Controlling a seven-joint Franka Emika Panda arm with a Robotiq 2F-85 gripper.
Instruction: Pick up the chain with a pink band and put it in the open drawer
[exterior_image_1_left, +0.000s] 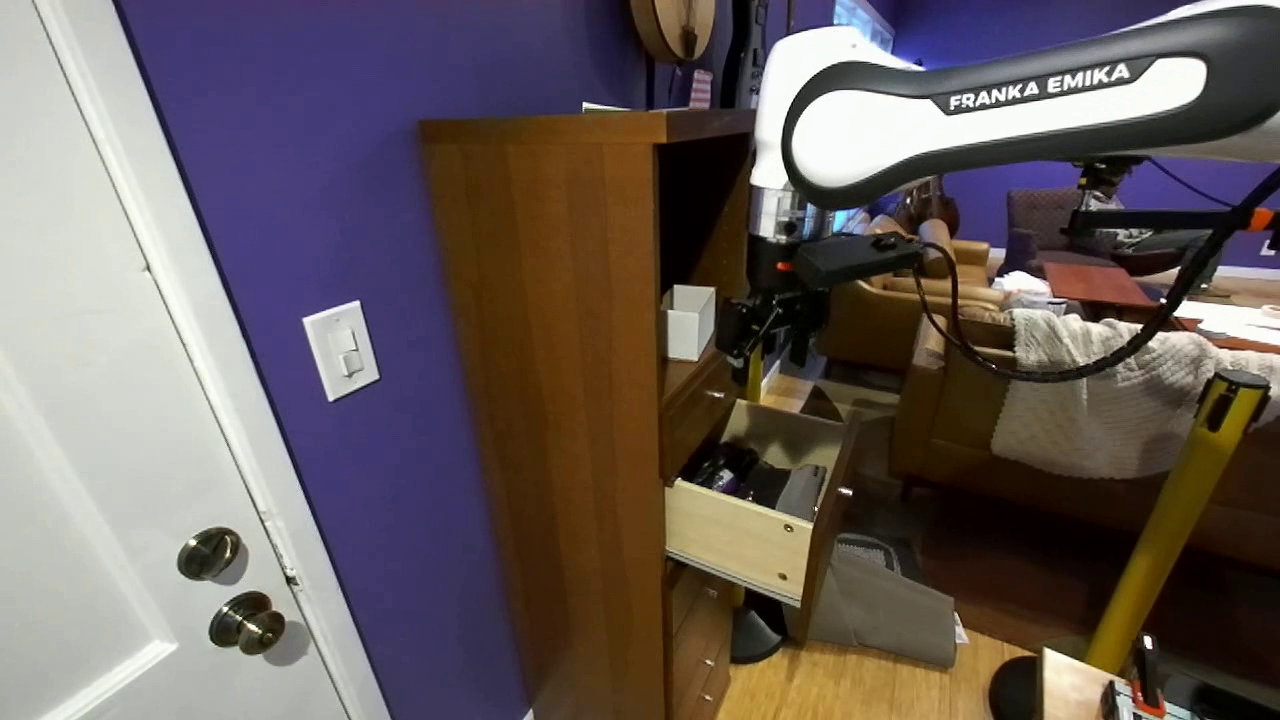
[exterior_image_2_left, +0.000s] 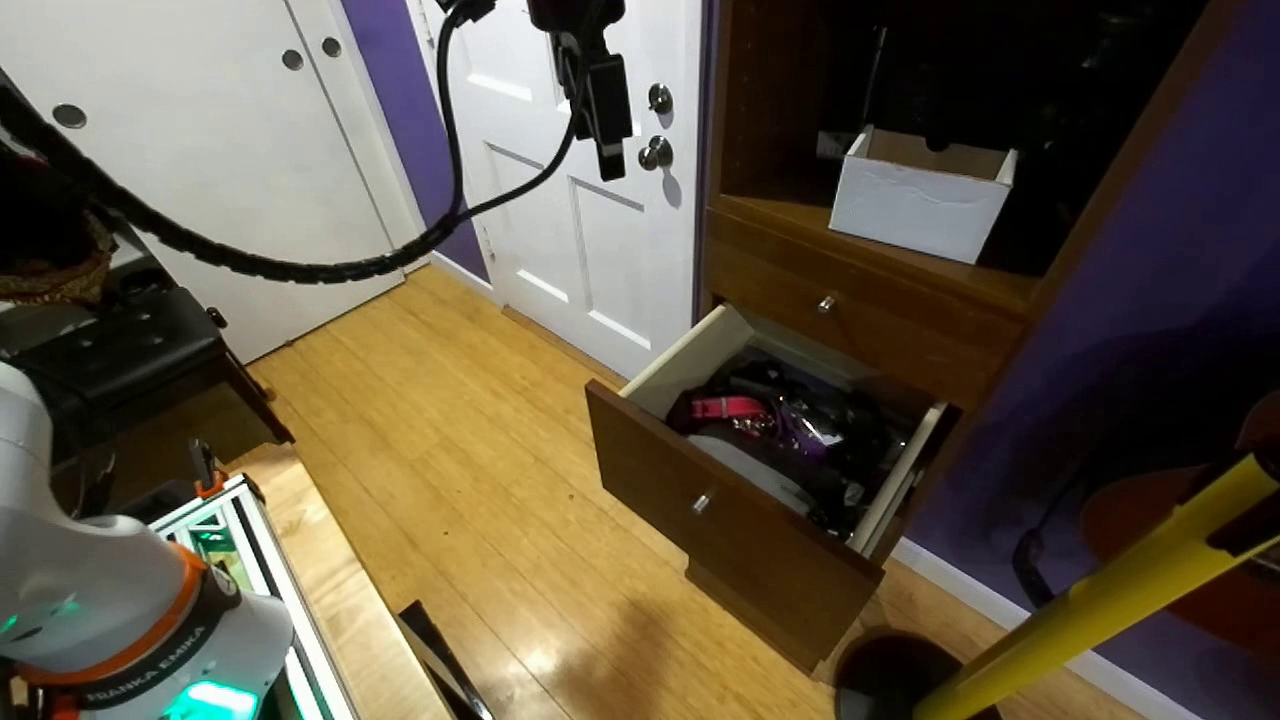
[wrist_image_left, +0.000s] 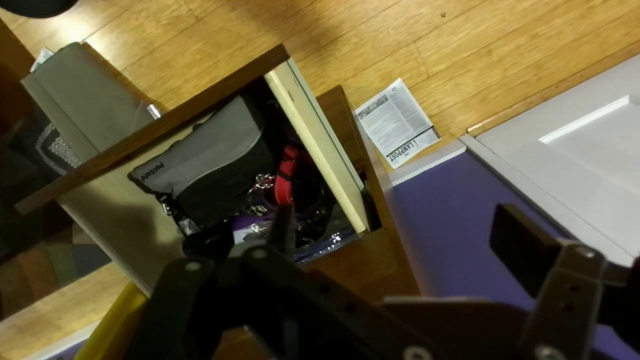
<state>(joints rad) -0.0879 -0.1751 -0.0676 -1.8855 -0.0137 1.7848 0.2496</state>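
Over the feed I see a home: in an exterior view, a sofa draped with a throw, an armchair and a light switch; both exterior views show me purple walls, a door, a cabinet and wood floor.

The arm extends from the right-hand edge of an exterior view, its white-and-black forearm sloping slightly downward toward the left. At the forearm's end, the wrist is directed vertically down. The gripper is mounted beneath the wrist, pointing downward. In the wrist view, its two dark fingers stand wide apart, with the jaws parted. A white lower arm section, fitted with an orange band, occupies the bottom left corner of an exterior view.
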